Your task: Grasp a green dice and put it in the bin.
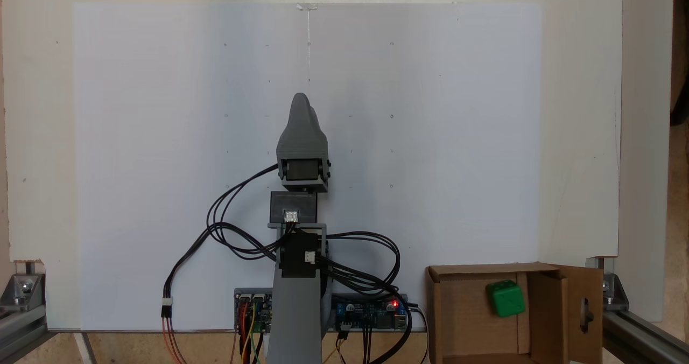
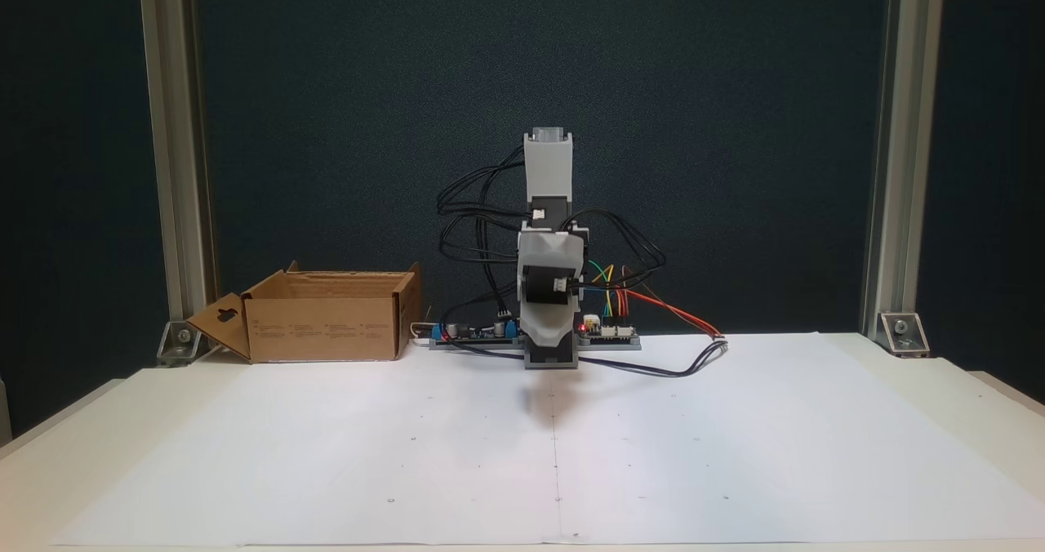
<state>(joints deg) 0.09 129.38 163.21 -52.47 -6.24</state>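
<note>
Pincer (image 1: 301, 103) folded at rest over table (image 1: 430, 138), holds nothing; tips overlap, can't tell if apart. Dice (image 1: 506, 298) sits inside bin (image 1: 473, 321). Job looks done.

Green dice (image 1: 506, 298): small bright cube, rounded edges, tilted, lying inside bin (image 1: 463, 321), lower right of frame in a fixed view. Bin: brown cardboard box, open top, slotted flap spread outward; left of centre in a fixed view (image 2: 326, 323).
</note>
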